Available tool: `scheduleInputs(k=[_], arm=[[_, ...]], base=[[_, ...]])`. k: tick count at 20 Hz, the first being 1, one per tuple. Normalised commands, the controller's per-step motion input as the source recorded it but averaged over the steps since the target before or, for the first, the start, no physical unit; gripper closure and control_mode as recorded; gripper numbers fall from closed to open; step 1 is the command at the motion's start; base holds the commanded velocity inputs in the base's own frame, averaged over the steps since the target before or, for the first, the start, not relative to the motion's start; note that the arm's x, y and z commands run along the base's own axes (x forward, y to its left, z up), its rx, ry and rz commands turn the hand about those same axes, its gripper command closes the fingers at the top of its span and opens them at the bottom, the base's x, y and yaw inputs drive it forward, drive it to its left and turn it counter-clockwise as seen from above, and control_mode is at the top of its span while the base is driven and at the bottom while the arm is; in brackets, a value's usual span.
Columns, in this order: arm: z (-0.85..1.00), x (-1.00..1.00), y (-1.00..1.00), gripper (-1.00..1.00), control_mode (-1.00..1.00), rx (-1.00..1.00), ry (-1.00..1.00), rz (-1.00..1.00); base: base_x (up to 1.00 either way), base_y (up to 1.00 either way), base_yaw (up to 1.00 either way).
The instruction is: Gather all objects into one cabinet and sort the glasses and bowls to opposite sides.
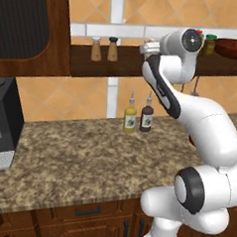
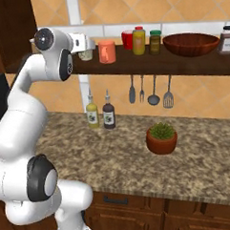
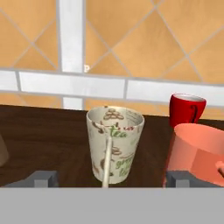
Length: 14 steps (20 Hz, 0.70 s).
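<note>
Gripper (image 3: 105, 178) level with the shelf (image 2: 190, 63), fingers (image 3: 43, 178) spread wide either side of the cream tumbler (image 3: 115, 148), not touching. Salmon tumbler (image 2: 106, 52) just beside; bowl (image 2: 190, 44) at the opposite end, sorting apparently near done.

Even bright rendered light, soft faint shadows, no glare, slightly pixelated

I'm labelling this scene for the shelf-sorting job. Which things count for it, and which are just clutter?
For the job:
cream tumbler
orange tumbler
brown bowl
wall shelf

Just lying about:
salt and pepper shakers
two sauce bottles
plant pot
hanging utensils
red cup
yellow bottle
green jar
</note>
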Motion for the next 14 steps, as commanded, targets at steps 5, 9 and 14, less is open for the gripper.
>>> scheduleInputs(k=[5,9,14], arm=[[0.55,-1.0,-0.22,-1.0,-1.0,0.0,0.0,-0.01],[0.18,-1.0,-0.45,-1.0,-1.0,0.0,0.02,-0.01],[-0.22,-1.0,-0.76,-1.0,-1.0,0.0,0.01,0.0]], base=[[0.0,0.0,0.0],[0.0,0.0,0.0],[0.0,0.0,0.0]])
